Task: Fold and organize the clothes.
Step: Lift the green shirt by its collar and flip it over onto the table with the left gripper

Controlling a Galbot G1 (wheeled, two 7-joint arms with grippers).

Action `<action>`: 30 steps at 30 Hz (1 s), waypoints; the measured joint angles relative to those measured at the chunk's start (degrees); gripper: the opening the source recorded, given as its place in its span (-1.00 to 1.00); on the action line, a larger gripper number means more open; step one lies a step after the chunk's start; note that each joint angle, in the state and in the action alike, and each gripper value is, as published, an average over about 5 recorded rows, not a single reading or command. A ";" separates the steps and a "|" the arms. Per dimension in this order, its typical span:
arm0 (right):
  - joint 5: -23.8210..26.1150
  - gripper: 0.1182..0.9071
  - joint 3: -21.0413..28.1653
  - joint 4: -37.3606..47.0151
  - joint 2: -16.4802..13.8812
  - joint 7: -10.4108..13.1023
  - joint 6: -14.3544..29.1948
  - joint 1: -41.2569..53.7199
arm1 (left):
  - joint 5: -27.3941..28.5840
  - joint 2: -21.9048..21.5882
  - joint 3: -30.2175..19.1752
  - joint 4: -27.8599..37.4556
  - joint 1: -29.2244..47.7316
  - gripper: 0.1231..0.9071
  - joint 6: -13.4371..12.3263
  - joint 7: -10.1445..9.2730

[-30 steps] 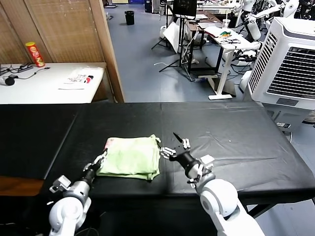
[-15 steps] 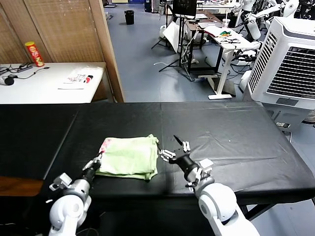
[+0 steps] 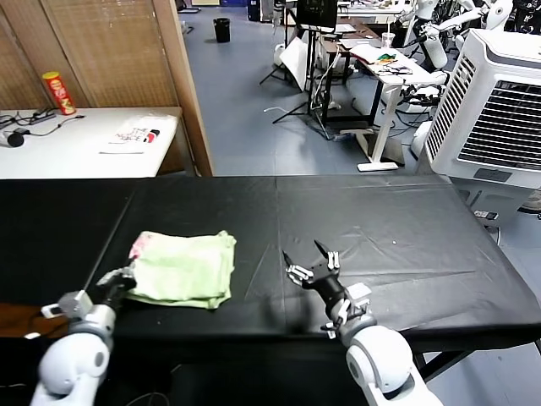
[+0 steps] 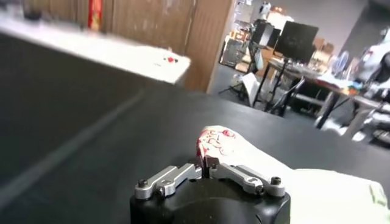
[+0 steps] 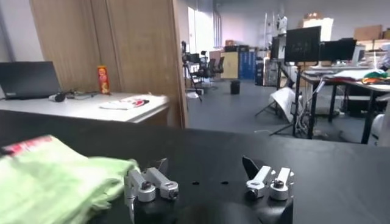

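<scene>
Black cloth covers the long table [image 3: 406, 220] in front of me, with a white side table [image 3: 76, 148] off to my far left and a big cooler unit [image 3: 494, 110] behind on the right. I see the folded green shirt [image 3: 182, 269] lying on the left half of the table, its red-pink print patch [image 3: 142, 244] at the far left corner. My left gripper [image 3: 121, 280] sits at the shirt's near left edge; in the left wrist view its fingers are closed together on the hem of the fabric right at the patch [image 4: 214, 141]. My right gripper [image 3: 309, 260] hovers high above the bare table, well apart from the shirt's right edge, with its fingers spread wide and nothing between them. From the right wrist view I see the shirt [image 5: 55, 179] bunched beside that gripper [image 5: 207, 182].
</scene>
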State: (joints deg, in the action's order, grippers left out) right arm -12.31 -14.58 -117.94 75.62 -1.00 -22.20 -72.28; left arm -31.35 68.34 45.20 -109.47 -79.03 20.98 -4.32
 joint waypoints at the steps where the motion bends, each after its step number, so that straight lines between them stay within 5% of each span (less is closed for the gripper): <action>1: 0.09 0.72 0.02 0.00 0.09 0.02 -0.01 -0.07 | 0.36 -1.18 0.68 -0.07 -0.27 -0.95 -0.07 0.10; 11: 0.69 0.72 0.08 -0.07 0.78 0.09 -0.01 -0.88 | 2.81 -11.37 9.53 -3.07 -2.59 -0.95 0.91 -0.25; 17: 1.53 0.72 -0.34 -0.32 1.10 0.02 0.47 -1.89 | 8.38 -11.92 10.61 -9.64 -4.40 -0.95 1.83 -1.10; 22: 2.54 0.72 -1.22 -1.36 1.29 -0.26 0.93 -3.61 | 12.43 -8.71 5.08 -15.04 -4.25 -0.95 2.63 -2.32; 30: 0.39 0.72 -4.74 -4.14 0.18 -0.42 0.76 -7.15 | 17.63 -1.31 -10.95 -16.10 -0.76 -0.95 3.49 -4.34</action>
State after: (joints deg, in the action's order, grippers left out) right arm -11.92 -19.32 -122.07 75.80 -1.42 -21.45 -79.43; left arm -13.72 67.03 34.25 -125.57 -79.79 24.48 -8.66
